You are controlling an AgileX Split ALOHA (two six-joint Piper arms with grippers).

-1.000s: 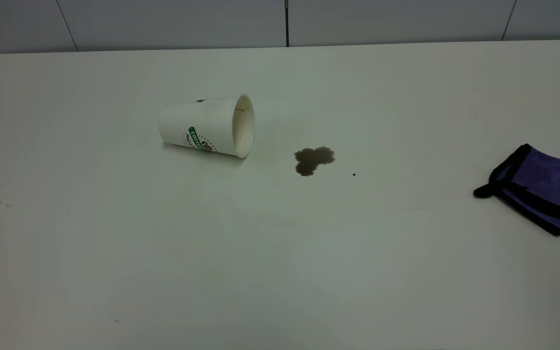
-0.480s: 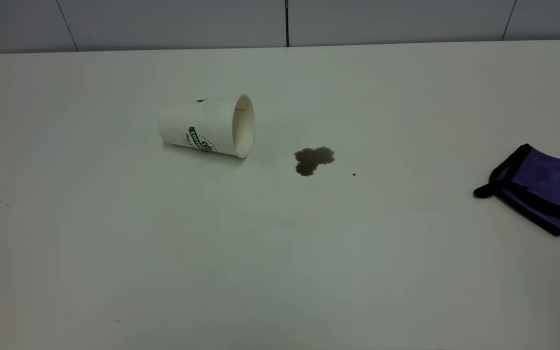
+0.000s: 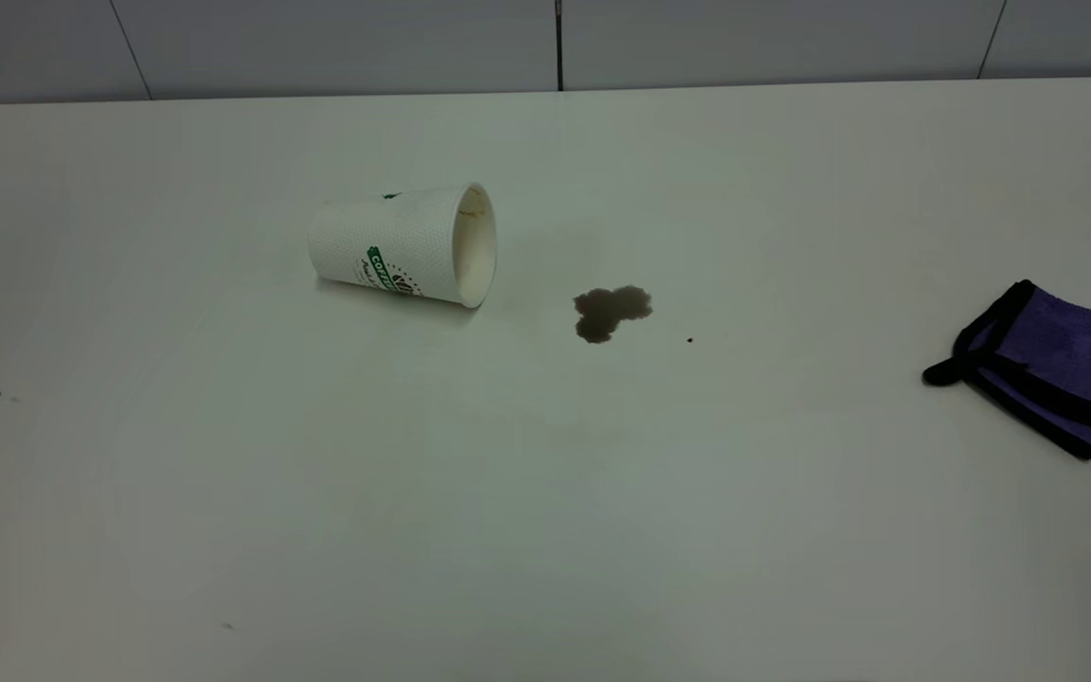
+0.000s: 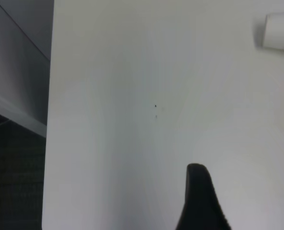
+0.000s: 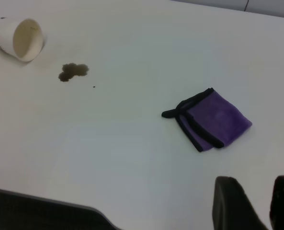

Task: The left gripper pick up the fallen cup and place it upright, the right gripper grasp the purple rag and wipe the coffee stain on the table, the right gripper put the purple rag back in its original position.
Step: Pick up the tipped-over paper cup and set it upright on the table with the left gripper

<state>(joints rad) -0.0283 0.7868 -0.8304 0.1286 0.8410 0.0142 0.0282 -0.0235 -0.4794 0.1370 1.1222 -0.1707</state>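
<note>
Lying cup [image 3: 403, 244] | wrist-only: right gripper [image 5: 256, 203] jaws spread | left gripper [image 4: 201, 201] jaws unclear

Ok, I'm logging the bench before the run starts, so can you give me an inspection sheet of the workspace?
Surface: white table, smooth, with a few tiny dark specks.
Cup: paper cup lies on its side, mouth towards the stain, not touching it.
Stain: brown coffee stain, unwiped.
Rag: purple rag folded flat near the right edge, untouched.
Clutter: nothing seen.
Left gripper: left gripper over bare table, far from the cup; only one finger shows.
Right gripper: right gripper open, short of the rag, holding nothing.
Cables: nothing seen.
Surroundings: grey panelled wall behind the table.
</note>
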